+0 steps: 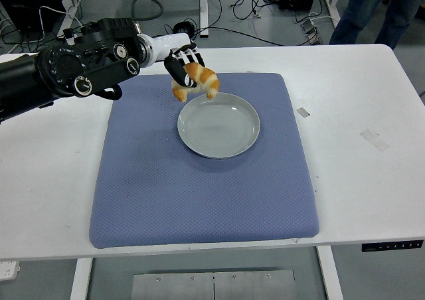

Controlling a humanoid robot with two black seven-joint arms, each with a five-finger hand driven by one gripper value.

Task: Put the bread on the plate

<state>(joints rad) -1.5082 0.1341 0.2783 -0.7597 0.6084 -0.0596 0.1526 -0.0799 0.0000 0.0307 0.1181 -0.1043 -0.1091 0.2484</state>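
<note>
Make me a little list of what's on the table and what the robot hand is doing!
table: white table
mat: blue textured mat, lying flat on the table
plate: round pale grey plate, on the mat, nothing on it
bread: golden-brown croissant, held in the air at the plate's far-left rim
left hand: black-and-white left hand, fingers curled around the croissant
right hand: not in view
</note>
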